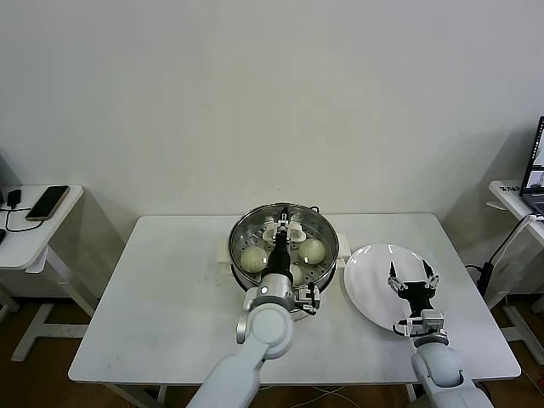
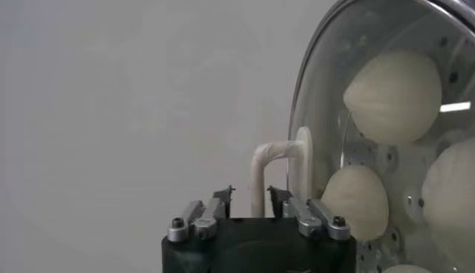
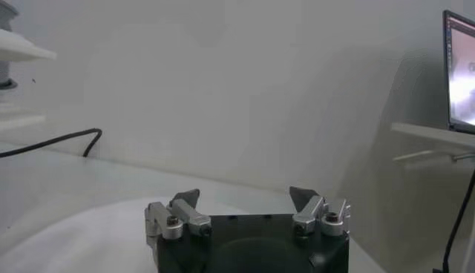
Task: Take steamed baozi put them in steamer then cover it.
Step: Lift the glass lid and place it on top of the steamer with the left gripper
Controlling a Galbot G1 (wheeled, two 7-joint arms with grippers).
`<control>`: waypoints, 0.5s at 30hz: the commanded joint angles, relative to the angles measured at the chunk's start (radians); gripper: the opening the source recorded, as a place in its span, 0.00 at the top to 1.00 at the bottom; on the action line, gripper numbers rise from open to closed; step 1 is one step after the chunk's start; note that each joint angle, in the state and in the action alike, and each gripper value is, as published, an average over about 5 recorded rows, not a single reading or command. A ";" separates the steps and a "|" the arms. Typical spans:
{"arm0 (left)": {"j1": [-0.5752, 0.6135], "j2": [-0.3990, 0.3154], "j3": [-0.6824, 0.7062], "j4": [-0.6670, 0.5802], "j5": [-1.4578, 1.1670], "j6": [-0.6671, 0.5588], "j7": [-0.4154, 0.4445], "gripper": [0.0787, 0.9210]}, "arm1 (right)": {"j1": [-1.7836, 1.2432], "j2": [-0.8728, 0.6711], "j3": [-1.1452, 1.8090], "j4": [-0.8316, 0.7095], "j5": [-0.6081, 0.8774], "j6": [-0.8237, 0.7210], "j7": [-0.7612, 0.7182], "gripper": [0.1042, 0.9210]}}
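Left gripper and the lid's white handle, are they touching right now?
Apart. The left wrist view shows the left gripper open, fingertips on either side of the white handle with visible gaps.

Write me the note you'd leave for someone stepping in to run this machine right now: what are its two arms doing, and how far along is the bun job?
Left tool: open around the white handle of the glass lid, not clamped on it.
Right tool: open, empty, idle over the white plate.
Baozi: in the steamer; three clearly seen through the lid, a fourth only partly. Plate holds none.
Done: buns loaded, lid on.
Left: lift the left arm clear.
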 commanded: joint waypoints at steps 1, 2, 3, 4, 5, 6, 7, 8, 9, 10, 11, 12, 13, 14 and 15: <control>0.092 0.058 0.030 -0.181 -0.047 0.011 0.017 0.37 | 0.001 -0.004 -0.004 0.006 0.001 -0.001 0.004 0.12; 0.103 0.069 0.032 -0.199 -0.055 0.013 0.019 0.36 | 0.001 -0.004 -0.005 0.007 0.001 -0.001 0.004 0.12; 0.115 0.081 0.033 -0.219 -0.065 0.015 0.021 0.35 | 0.002 -0.005 -0.006 0.008 0.000 -0.001 0.004 0.12; 0.125 0.094 0.034 -0.238 -0.076 0.017 0.025 0.34 | 0.002 -0.005 -0.006 0.009 0.000 -0.001 0.004 0.12; 0.136 0.106 0.034 -0.256 -0.086 0.019 0.029 0.32 | 0.003 -0.004 -0.007 0.009 -0.001 0.000 0.005 0.12; 0.147 0.121 0.034 -0.276 -0.101 0.020 0.033 0.29 | 0.003 -0.003 -0.007 0.009 -0.003 0.001 0.004 0.12; 0.158 0.136 0.033 -0.298 -0.120 0.022 0.035 0.27 | 0.003 -0.002 -0.008 0.009 -0.006 0.003 0.004 0.12; 0.170 0.150 0.030 -0.320 -0.144 0.022 0.035 0.24 | 0.003 -0.002 -0.009 0.008 -0.009 0.006 0.003 0.12; 0.180 0.165 0.024 -0.342 -0.178 0.021 0.026 0.21 | 0.002 -0.002 -0.011 0.009 -0.008 0.009 0.001 0.12; 0.190 0.178 0.013 -0.365 -0.221 0.019 0.011 0.18 | 0.000 -0.004 -0.014 0.012 -0.004 0.010 -0.001 0.12; 0.199 0.187 -0.004 -0.387 -0.272 0.016 -0.012 0.16 | -0.002 -0.006 -0.019 0.017 0.004 0.009 -0.002 0.12; 0.206 0.195 -0.027 -0.408 -0.344 0.010 -0.045 0.14 | -0.005 -0.008 -0.024 0.025 0.017 0.005 -0.004 0.12; 0.211 0.200 -0.056 -0.427 -0.432 0.001 -0.088 0.13 | -0.009 -0.011 -0.030 0.034 0.035 0.000 -0.006 0.12; 0.216 0.204 -0.094 -0.445 -0.542 -0.014 -0.139 0.12 | -0.013 -0.013 -0.035 0.044 0.055 -0.005 -0.009 0.12; 0.219 0.207 -0.131 -0.459 -0.655 -0.030 -0.188 0.12 | -0.017 -0.014 -0.038 0.052 0.075 -0.009 -0.013 0.12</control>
